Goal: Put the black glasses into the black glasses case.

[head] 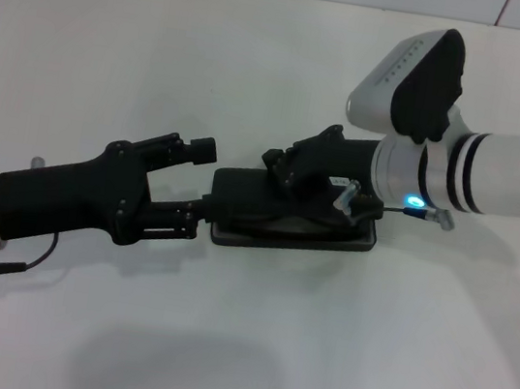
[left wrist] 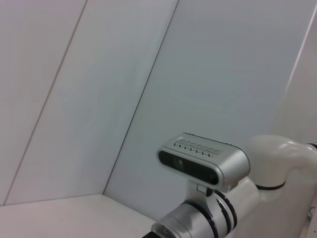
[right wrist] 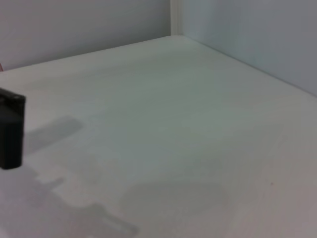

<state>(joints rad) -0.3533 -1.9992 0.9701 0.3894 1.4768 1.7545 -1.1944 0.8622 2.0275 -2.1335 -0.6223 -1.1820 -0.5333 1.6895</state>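
Note:
The black glasses case point(head: 356, 240) lies flat on the white table point(head: 261, 58) at the middle of the head view. A thin curved line on its top may be the black glasses, but I cannot make them out. My left gripper point(head: 200, 182) reaches in from the left. It is open, and its fingers are well above the table, clear of the case. My right gripper point(head: 281, 174) comes from the right and sits low over the case's right half, hiding part of it.
The right arm's silver wrist camera point(left wrist: 203, 161) and white forearm point(left wrist: 280, 163) show in the left wrist view. A black part point(right wrist: 11, 130) shows at the edge of the right wrist view over the bare table point(right wrist: 173, 124). Walls meet the table's far edge.

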